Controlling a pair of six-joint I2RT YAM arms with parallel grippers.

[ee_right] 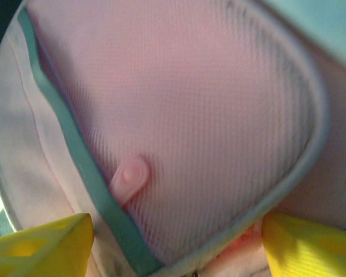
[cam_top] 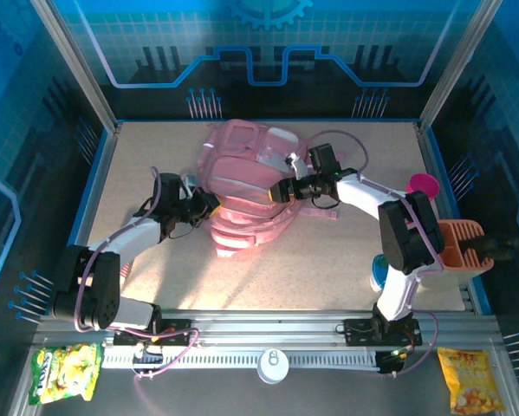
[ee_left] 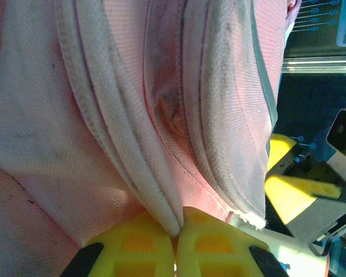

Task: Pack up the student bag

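The student bag [cam_top: 242, 169] lies flat near the middle of the speckled beige table [cam_top: 328, 269], with both arms reaching in from either side. The left gripper [ee_left: 175, 251] sits at the bag's left edge, its 2 yellow fingers [ee_left: 132, 254] pressed together on a pale seamed fold of the fabric. The right gripper [ee_right: 175, 242] is at the bag's right side, fingers spread wide, with a teal-trimmed pocket and a pink zip pull [ee_right: 129, 178] bulging between them; I cannot tell whether they press the fabric. A magenta cup [cam_top: 424, 184] and an orange rack [cam_top: 463, 247] stand at the table's right edge. Blue printed panels [cam_top: 259, 52] wall the cell, and 2 snack bags [cam_top: 64, 373] lie on the front ledge.
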